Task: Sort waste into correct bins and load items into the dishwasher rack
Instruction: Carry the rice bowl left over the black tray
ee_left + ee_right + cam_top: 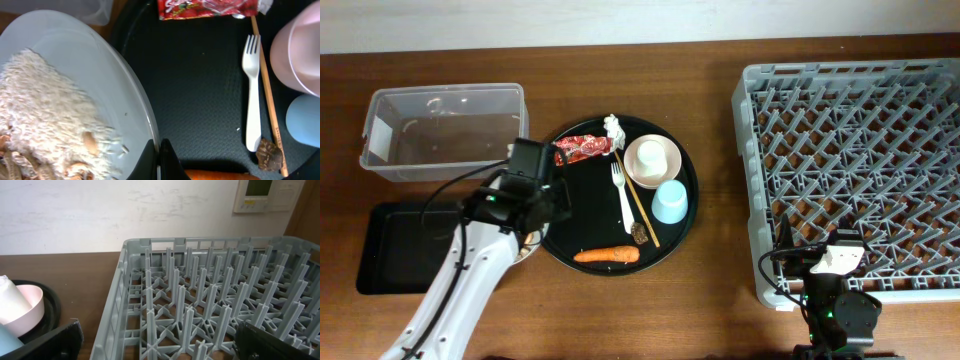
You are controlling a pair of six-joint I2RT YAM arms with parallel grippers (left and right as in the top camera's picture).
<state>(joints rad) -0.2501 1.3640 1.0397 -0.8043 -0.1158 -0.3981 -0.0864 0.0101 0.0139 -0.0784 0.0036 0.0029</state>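
The rack point(850, 170) is seen at 3 o'clock, the tub point(440, 130) at 10, the black tray point(400, 245) at 8. The plate point(100, 75), heaped with rice point(45, 110), is pinched at its rim by the left gripper point(159, 162) at the round tray's point(588, 218) 8 o'clock edge. The right gripper point(157, 350) is held spread at the rack's 6 o'clock edge.

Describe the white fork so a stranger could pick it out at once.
Find the round black tray in the middle of the table, left of the grey rack. Near its centre lies the fork, the only white utensil, broad and pronged beside the thin wooden chopstick.
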